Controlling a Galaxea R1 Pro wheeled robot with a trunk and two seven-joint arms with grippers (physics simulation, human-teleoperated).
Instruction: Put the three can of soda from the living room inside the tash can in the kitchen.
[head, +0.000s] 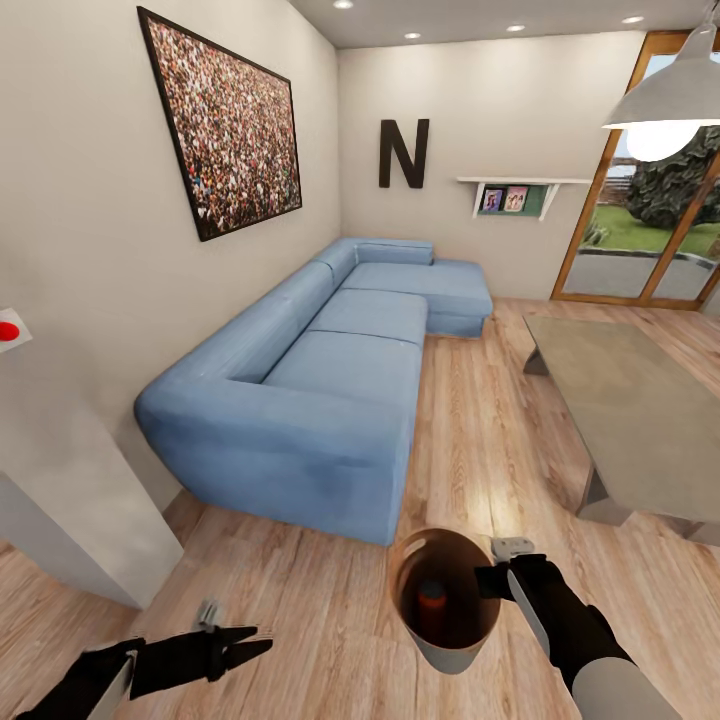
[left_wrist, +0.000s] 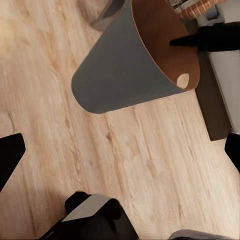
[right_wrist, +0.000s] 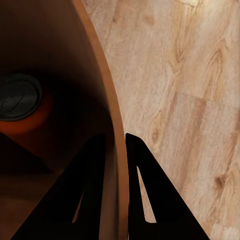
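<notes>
The tash can (head: 455, 652), pale outside and glossy brown inside, hangs just above the wood floor of the living room. My right gripper (head: 492, 581) is shut on its rim. In the right wrist view the two black fingers (right_wrist: 92, 192) pinch the bin wall (right_wrist: 107, 107), one inside and one outside. One orange can of soda (head: 432, 598) stands upright in the bin's bottom, its round top (right_wrist: 19, 96) showing dark. My left gripper (head: 252, 640) hovers low to the left of the bin, open and holding nothing. The left wrist view sees the bin's grey side (left_wrist: 120, 65).
A blue corner sofa (head: 330, 390) lies ahead on the left, its near end close to the bin. A grey low table (head: 630, 410) stands to the right, with wood floor (head: 480, 430) between them. Glass doors (head: 650, 240) are at the far right. A white wall corner (head: 70, 500) is at near left.
</notes>
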